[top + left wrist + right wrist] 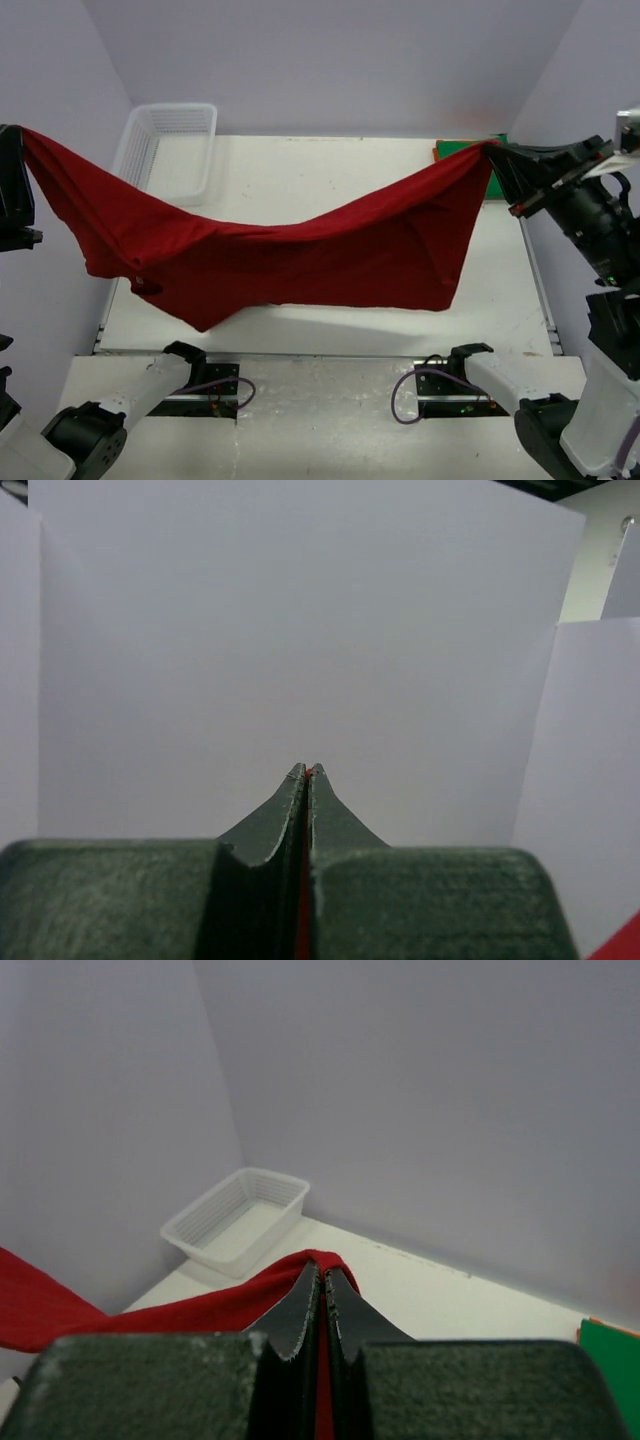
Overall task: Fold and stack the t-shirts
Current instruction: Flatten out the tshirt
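Note:
A dark red t-shirt (280, 255) hangs stretched in the air between my two grippers, sagging in the middle over the table. My left gripper (22, 135) at the far left is shut on one end of it; a thin red strip (303, 880) shows between its closed jaws (307, 772). My right gripper (497, 150) at the far right is shut on the other end, with red cloth (200, 1305) trailing left from its jaws (322, 1268). A bright green t-shirt (462, 150) lies folded at the back right, with an orange edge (438, 151) beside it, mostly hidden behind the red cloth.
A white mesh basket (168, 150) stands at the table's back left corner, also in the right wrist view (235, 1218). White walls enclose the table (300, 170) at the back and both sides. The arm bases sit at the near edge.

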Robot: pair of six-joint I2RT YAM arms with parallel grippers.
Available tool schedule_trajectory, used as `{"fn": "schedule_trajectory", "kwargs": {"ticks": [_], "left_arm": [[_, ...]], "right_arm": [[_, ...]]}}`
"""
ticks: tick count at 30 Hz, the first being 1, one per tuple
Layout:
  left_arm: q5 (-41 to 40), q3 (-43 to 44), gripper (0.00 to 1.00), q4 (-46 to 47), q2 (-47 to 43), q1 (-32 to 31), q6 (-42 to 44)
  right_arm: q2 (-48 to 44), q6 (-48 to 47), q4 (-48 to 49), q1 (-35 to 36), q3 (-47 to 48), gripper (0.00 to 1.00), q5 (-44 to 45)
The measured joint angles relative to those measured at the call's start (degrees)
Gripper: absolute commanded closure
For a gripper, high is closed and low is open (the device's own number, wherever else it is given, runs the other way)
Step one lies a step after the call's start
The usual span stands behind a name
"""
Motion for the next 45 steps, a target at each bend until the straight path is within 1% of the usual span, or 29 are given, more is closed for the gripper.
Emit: {"fn": "schedule_trajectory", "kwargs": {"ticks": [4, 8, 10, 13, 15, 17, 20, 24, 29, 35, 39, 45], "left_arm": [[3.3, 4.8, 1.0, 0.0, 3.2, 1.9, 0.9], [3.7, 4.3, 1.0, 1.0, 7.5, 1.9, 1.3], [3.7, 3.3, 1.0, 2.0, 11.1, 1.9, 1.6], [3.7, 3.7, 1.0, 2.9, 19.1, 1.9, 2.1], [3.7, 5.8, 1.0, 3.4, 25.4, 1.9, 2.7], [4.0, 8.2, 1.0, 3.8, 32.6, 2.1, 3.2], [5.5, 11.6, 1.0, 4.2, 41.0, 2.7, 4.0], [7.3, 13.2, 1.0, 4.4, 46.4, 4.0, 5.0], [8.1, 13.9, 1.0, 5.2, 46.8, 5.3, 5.5], [8.1, 13.9, 1.0, 5.3, 42.4, 5.6, 5.7], [8.2, 13.5, 1.0, 4.9, 36.4, 5.6, 5.6], [8.2, 12.1, 1.0, 3.9, 24.0, 5.6, 5.4]], "right_arm": [[-1.8, -0.3, 0.2, 0.0, 3.8, 1.0, -1.7], [-1.9, -0.3, 2.9, 0.0, 4.1, 1.0, -2.0], [-0.3, -0.3, 4.2, 0.0, 3.5, 1.0, -1.8], [5.3, -0.4, 6.0, 0.0, 3.7, 1.0, -0.9], [10.9, -0.7, 6.7, 0.0, 4.6, 1.0, -0.1], [16.0, -1.5, 6.8, 0.0, 6.7, 1.0, 1.1], [26.0, -2.5, 6.1, 0.0, 11.6, 1.0, 2.4], [32.7, -3.7, 4.2, 0.0, 16.2, 1.0, 3.5], [32.5, -4.6, 3.2, 0.0, 19.5, 1.0, 3.9], [27.0, -5.0, 3.1, 0.5, 17.8, 1.0, 3.9], [21.7, -5.1, 2.8, 2.2, 14.6, 1.0, 4.3], [12.4, -5.0, 0.9, 5.2, 9.8, 1.0, 4.1]]}}
